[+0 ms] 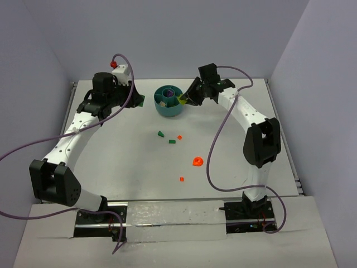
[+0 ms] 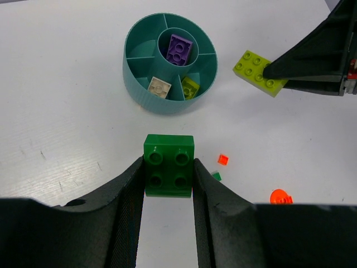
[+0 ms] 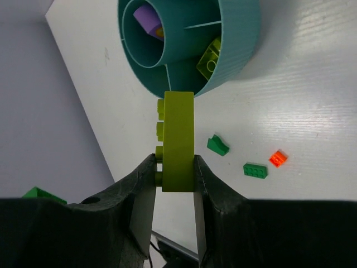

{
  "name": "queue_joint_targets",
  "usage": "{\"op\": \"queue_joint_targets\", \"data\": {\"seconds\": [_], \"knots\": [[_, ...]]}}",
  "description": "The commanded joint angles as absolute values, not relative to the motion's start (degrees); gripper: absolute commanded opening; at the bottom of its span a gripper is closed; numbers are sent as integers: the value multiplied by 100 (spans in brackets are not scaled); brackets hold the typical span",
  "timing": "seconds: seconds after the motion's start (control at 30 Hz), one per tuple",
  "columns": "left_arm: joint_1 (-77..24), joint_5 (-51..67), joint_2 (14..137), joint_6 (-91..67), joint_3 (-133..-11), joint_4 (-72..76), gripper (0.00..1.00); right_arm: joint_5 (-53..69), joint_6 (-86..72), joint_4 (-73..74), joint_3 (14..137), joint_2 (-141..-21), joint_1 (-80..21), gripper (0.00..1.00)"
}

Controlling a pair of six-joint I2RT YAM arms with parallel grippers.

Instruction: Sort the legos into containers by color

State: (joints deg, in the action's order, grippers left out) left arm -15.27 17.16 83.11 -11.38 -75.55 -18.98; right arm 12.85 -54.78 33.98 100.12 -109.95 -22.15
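Observation:
The teal bowl (image 1: 169, 101) stands at the back middle of the table. Its hub holds a purple lego (image 2: 180, 49). One wedge holds a whitish brick (image 2: 159, 87), the one beside it a lime brick (image 2: 191, 87). My left gripper (image 2: 169, 163) is shut on a dark green square lego (image 2: 169, 167) and hovers left of the bowl (image 2: 139, 78). My right gripper (image 3: 175, 162) is shut on a lime lego (image 3: 178, 134) held on edge, just outside the bowl's rim (image 3: 240, 50) on its right side. That lime lego (image 2: 259, 72) also shows in the left wrist view.
Loose bits lie on the table in front of the bowl: two small dark green pieces (image 1: 160, 133) (image 1: 172, 141), a tiny orange-red one (image 1: 179, 137), a larger orange-red piece (image 1: 197, 161) and another small one (image 1: 181, 179). Walls close in the back and both sides.

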Motion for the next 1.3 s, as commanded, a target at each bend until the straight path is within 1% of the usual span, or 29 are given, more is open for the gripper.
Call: {"op": "queue_joint_targets", "data": {"seconds": [0.0, 0.57, 0.87, 1.2, 1.23, 1.27], "knots": [[-1477, 1888, 8225, -1187, -7586, -1591, 0, 1164, -5851, 3490, 10577, -11259, -2275, 0], [-1348, 2055, 8290, -1248, -7446, -1513, 0, 1431, -5870, 3248, 10995, -11965, -2331, 0], [-1266, 2144, 8297, -1283, -7409, -1494, 0, 1503, -5968, 3164, 10969, -12207, -2355, 6], [-1248, 2187, 8327, -1347, -7364, -1412, 0, 1684, -5968, 3009, 10981, -12292, -2373, 28], [-1245, 2214, 8342, -1369, -7384, -1410, 0, 1715, -5968, 2979, 10996, -12290, -2376, 33], [-1239, 2254, 8358, -1390, -7407, -1408, 0, 1738, -5971, 2959, 11013, -12289, -2379, 39]]}}
